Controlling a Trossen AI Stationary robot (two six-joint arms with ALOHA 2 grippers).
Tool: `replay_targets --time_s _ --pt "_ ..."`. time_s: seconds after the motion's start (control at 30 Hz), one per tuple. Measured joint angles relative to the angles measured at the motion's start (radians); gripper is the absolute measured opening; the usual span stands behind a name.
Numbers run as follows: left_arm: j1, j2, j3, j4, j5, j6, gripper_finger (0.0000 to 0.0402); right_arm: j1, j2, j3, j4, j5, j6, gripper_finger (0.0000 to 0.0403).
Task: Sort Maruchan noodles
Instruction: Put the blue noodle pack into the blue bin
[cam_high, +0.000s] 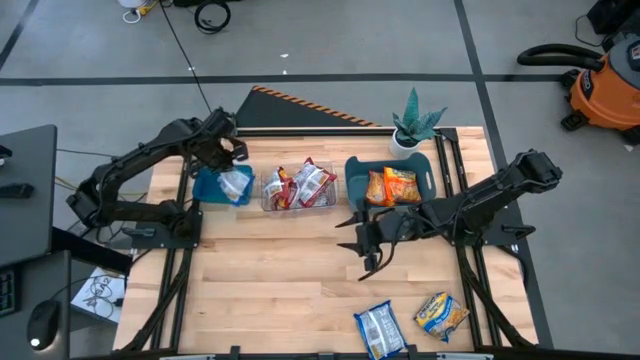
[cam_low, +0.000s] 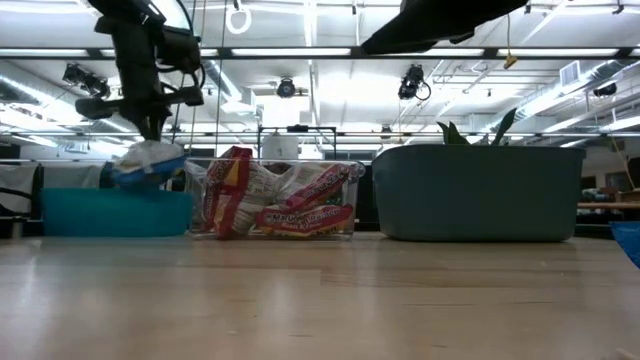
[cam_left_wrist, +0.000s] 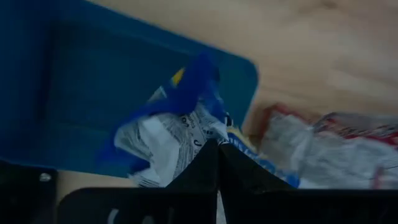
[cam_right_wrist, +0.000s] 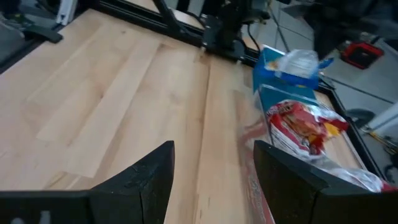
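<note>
1. Lay loose at the table's near edge, about five o'clock from centre: a blue-and-silver packet and, just beside it, a blue-and-yellow packet.
2. Reached in from three o'clock, well above bare wood near mid-table: right arm, stretched toward nine o'clock, right gripper with fingers spread wide and empty; seen as two separated dark fingers in its own wrist view.
3. Held orange packets at one o'clock: dark teal bin.
4. Held red-and-silver packets at twelve o'clock: clear tub, between the two bins.
5. Bent in from nine o'clock, elbow folded, wrist pointing down: left arm, left gripper over the light blue bin at eleven o'clock, fingers pinched together on a crumpled blue-and-white packet hanging above that bin.
6. Stood at the far edge, one o'clock: small potted plant.
</note>
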Motion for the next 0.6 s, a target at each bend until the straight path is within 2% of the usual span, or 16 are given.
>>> replay_targets --time_s 0.3,0.6 --pt "-0.002 0.001 0.014 -0.023 -0.025 -0.179 0.0007 -0.016 0.000 0.000 -0.024 -0.169 -0.011 0.0224" --pt "-0.050 0.002 -0.065 0.016 -0.069 -0.343 0.0007 -0.004 0.000 -0.056 0.011 -0.196 -0.014 0.0224"
